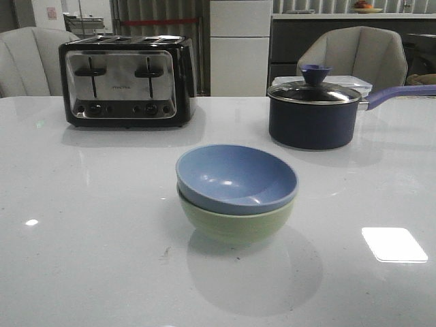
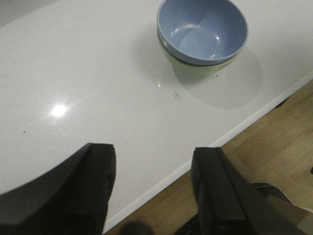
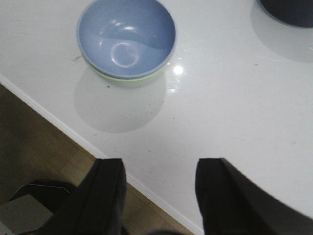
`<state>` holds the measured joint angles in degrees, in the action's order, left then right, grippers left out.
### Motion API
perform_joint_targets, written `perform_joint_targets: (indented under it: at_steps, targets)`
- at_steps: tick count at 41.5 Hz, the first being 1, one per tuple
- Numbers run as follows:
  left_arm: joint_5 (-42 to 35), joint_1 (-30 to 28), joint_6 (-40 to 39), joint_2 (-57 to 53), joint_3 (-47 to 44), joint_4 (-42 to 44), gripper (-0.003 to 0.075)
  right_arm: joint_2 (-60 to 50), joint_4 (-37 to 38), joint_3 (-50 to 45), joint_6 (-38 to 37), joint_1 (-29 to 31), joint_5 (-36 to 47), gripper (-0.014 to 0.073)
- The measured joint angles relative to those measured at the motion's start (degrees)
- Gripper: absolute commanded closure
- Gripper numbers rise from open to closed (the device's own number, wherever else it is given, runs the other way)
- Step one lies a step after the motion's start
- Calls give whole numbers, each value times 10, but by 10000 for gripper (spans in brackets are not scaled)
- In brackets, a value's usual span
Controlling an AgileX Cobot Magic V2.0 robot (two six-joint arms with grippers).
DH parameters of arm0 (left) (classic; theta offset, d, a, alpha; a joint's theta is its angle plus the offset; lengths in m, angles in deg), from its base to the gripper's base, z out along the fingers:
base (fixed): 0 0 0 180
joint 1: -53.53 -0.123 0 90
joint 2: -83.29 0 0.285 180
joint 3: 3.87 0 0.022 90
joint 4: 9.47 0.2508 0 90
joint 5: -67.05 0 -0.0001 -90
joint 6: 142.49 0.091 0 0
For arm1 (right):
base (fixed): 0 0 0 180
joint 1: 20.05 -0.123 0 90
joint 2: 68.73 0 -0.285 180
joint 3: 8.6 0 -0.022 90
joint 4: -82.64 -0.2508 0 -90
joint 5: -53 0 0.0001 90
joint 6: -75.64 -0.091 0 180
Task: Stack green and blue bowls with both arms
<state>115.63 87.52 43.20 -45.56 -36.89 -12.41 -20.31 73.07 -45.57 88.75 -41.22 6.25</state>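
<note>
Blue bowl (image 1: pixel 236 178) nested inside green bowl (image 1: pixel 236 221), mid bench (image 1: pixel 82 225), in front of saucepan (image 1: pixel 315 112). Stack looks done. Left end effector (image 2: pixel 154 188) and right end effector (image 3: pixel 159 196) released, empty, well apart from bowls, near bench edge. Nothing obvious left.

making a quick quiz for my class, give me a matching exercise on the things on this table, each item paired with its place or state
Items:
1. blue bowl
2. green bowl
3. saucepan
4. toaster

Places or states:
A. far left of the table
B. nested inside another bowl
C. lidded, far right, handle pointing right
D. underneath, sitting on the table

Pairs: 1-B, 2-D, 3-C, 4-A
</note>
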Motion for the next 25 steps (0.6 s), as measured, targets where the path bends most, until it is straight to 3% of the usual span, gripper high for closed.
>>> perform_joint_targets:
  at_steps: [16, 25]
  targets:
    - [-41, 0, 0, -77, -46, 8, 365, 0, 7, 0, -5, 10, -24, 155]
    - [-44, 0, 0, -61, -46, 8, 475, 0, 7, 0, -5, 10, -25, 402]
